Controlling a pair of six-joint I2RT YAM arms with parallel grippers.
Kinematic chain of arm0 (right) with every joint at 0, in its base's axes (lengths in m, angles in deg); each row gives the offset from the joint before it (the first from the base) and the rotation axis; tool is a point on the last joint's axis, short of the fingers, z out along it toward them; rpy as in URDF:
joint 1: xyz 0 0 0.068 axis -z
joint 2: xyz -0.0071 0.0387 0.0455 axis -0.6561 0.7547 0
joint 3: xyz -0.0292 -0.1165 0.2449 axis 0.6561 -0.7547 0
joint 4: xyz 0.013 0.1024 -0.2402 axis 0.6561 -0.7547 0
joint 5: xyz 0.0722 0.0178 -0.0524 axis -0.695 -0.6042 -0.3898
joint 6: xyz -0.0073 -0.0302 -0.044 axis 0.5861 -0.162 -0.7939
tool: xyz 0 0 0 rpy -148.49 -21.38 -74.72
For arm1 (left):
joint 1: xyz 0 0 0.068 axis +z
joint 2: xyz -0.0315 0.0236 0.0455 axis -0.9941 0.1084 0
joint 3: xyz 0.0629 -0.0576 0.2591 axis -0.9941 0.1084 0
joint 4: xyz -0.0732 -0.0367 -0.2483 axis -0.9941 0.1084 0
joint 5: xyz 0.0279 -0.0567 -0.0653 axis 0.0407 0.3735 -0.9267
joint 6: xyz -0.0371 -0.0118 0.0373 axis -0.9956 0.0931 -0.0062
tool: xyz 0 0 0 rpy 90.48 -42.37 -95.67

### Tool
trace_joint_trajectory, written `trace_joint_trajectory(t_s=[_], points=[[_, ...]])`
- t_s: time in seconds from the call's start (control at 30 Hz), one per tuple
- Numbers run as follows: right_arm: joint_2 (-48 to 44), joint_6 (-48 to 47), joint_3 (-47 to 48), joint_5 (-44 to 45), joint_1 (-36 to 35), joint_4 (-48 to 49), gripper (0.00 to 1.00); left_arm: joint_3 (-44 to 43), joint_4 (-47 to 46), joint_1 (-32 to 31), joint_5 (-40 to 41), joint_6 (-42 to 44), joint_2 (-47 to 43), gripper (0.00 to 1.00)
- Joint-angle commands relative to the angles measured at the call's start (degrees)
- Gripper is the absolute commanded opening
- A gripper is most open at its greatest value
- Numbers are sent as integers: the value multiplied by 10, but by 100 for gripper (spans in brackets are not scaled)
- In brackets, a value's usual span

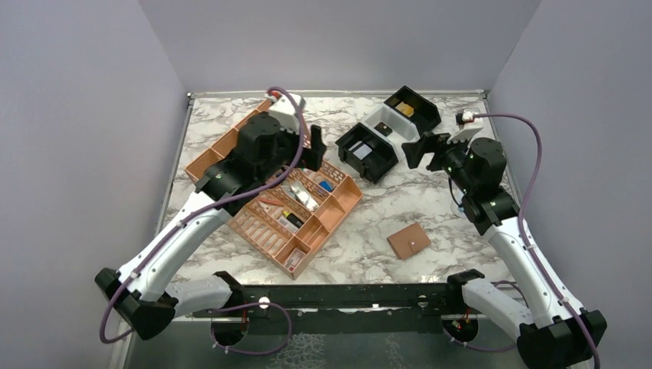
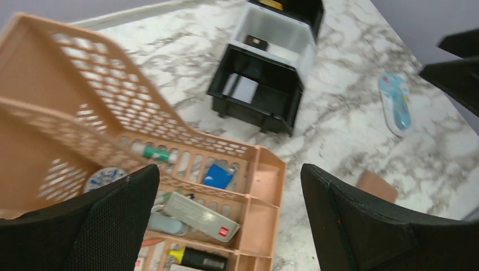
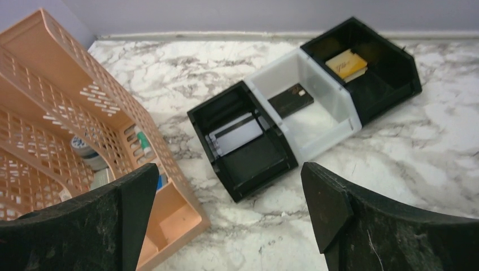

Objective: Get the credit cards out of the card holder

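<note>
The card holder (image 1: 408,241), a flat tan-brown square with a metal stud, lies closed on the marble near the front right; its corner (image 2: 377,185) shows in the left wrist view. A greyish-silver credit card (image 3: 236,135) lies in the near black compartment of the three-part tray (image 1: 370,123), and a black card (image 3: 291,97) lies in the white middle one. My left gripper (image 1: 315,150) hangs open over the orange organizer, and my right gripper (image 1: 419,147) stands open just right of the tray. Both hold nothing and are well away from the card holder.
An orange mesh organizer (image 1: 342,207) with pens, a stapler and small items fills the left centre. The tray's far black compartment holds a yellowish block (image 3: 346,64). A small white and light-blue object (image 2: 395,101) lies on the marble to the right of the tray. Grey walls enclose three sides.
</note>
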Motion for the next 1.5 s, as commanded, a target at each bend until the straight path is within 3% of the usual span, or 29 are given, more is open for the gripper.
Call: trace_joint_trajectory(t_s=[0.0, 0.3, 0.6, 1.0, 1.23, 1.47], points=[[-32, 40, -52, -33, 6, 25, 100, 1, -37, -77, -73, 34, 59, 99], [-30, 104, -100, -6, 9, -20, 100, 22, -92, -222, -137, 28, 224, 93], [-7, 143, -99, 37, 11, -63, 100, 66, -112, -268, -121, -12, 334, 87], [30, 160, -87, 65, 13, -104, 99, 103, -98, -205, -74, -69, 393, 84], [46, 164, -86, 60, 13, -106, 99, 159, -80, -100, -49, -90, 363, 84], [84, 169, -76, 27, 13, -109, 99, 165, -78, -34, -35, -63, 348, 84]])
